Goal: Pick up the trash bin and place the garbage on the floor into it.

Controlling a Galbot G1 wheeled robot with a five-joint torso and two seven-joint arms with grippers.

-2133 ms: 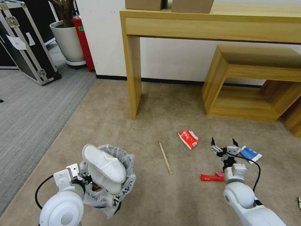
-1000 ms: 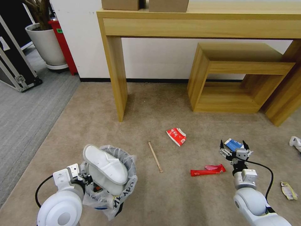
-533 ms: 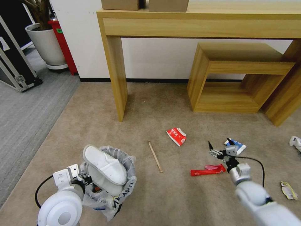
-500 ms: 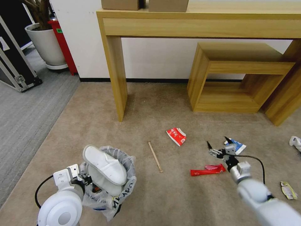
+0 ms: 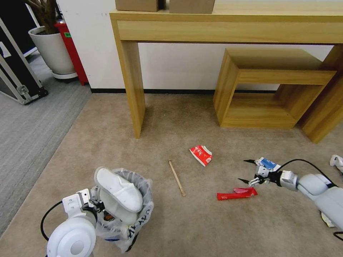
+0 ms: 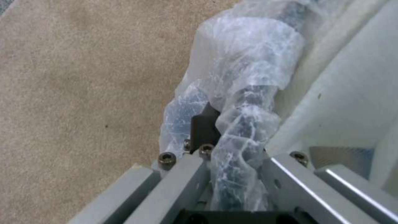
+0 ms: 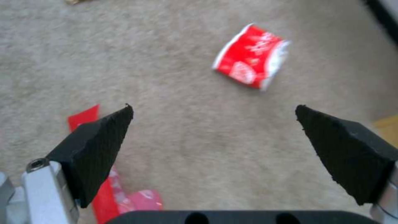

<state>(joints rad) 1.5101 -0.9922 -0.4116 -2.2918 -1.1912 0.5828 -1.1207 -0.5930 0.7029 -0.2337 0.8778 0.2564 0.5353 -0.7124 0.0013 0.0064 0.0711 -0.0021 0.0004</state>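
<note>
Claw (image 6: 232, 174) pinches bin liner (image 6: 244, 93).

The left gripper (image 6: 232, 174) is clamped on the bin's (image 6: 205, 127) rim, its metal finger bars rising from 6 o'clock with small bolts showing at their ends. Crinkly translucent bag (image 6: 244, 74) wraps over the rim and bunches between the fingers (image 6: 178, 183), running up toward 1 o'clock. A black fingertip of the gripper shows through just beside the bolts. A smooth white slipper (image 6: 348, 102) lies against the bag from 1 to 4 o'clock. Tan carpet (image 6: 79, 93) spreads from 7 to 11 o'clock
</note>
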